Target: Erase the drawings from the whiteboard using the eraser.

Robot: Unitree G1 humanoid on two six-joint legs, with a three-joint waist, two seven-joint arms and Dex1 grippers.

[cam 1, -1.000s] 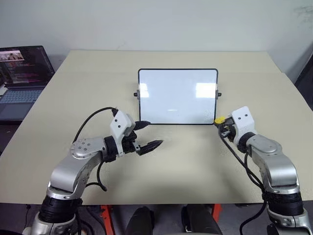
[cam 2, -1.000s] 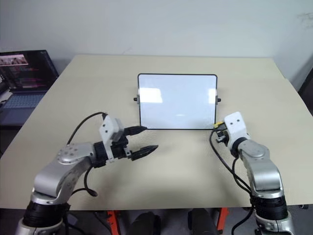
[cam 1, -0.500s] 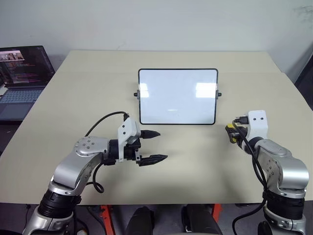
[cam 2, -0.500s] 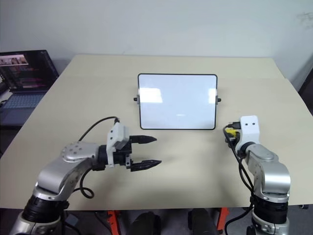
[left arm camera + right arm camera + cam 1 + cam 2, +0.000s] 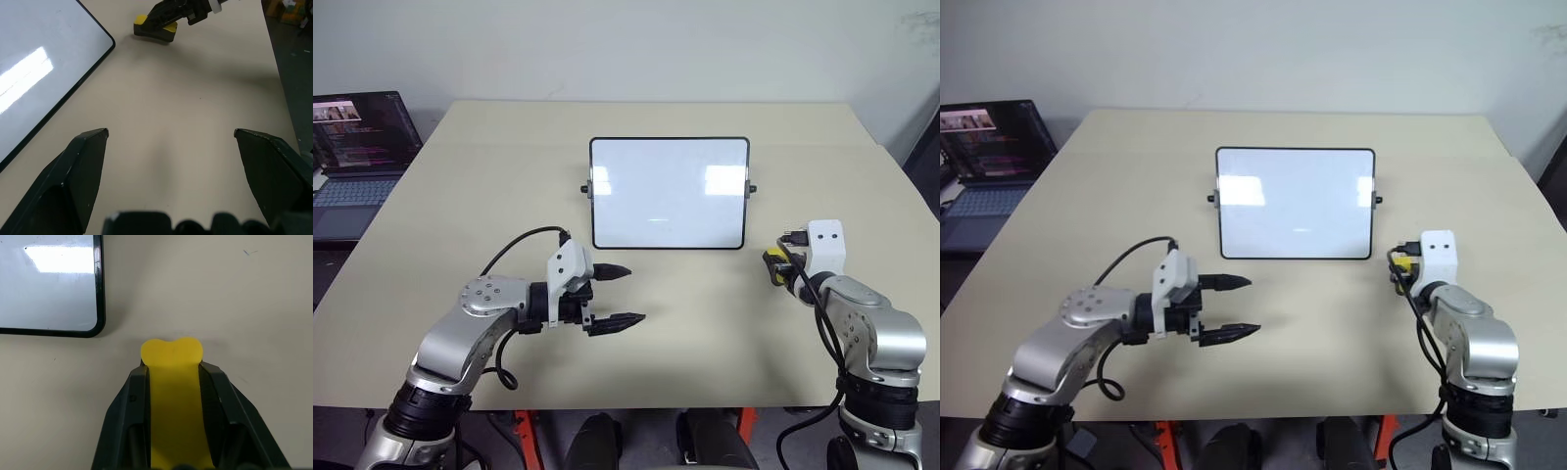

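A: Where is the eraser (image 5: 171,396) at this moment?

B: It sits between the two black fingers of the right gripper (image 5: 776,266), which are closed on its sides. Its yellow rounded end pokes out past the fingertips. The gripper is low over the beige counter (image 5: 705,333), just off the lower right corner of the whiteboard (image 5: 669,192).

A: And the board itself?

B: It lies mid-counter, a glossy white rectangle in a thin black frame, long side running left to right. Its surface looks blank apart from reflections; I cannot make out any drawings on it.

A: So which way does the board lie from the eraser?

B: Ahead of it and toward the robot's left. In the right wrist view the board's rounded corner is near the eraser's tip, apart from it, not touching. The eraser's long axis points forward, roughly along the board's right edge.

A: What about the other arm?

B: The left gripper (image 5: 621,294) hovers just in front of the board's lower left corner, fingers spread wide and holding nothing, pointing toward the robot's right.

A: Which arm is better placed for any further wiping?

B: The right, I judge, since it has the eraser and is close to the board's edge.
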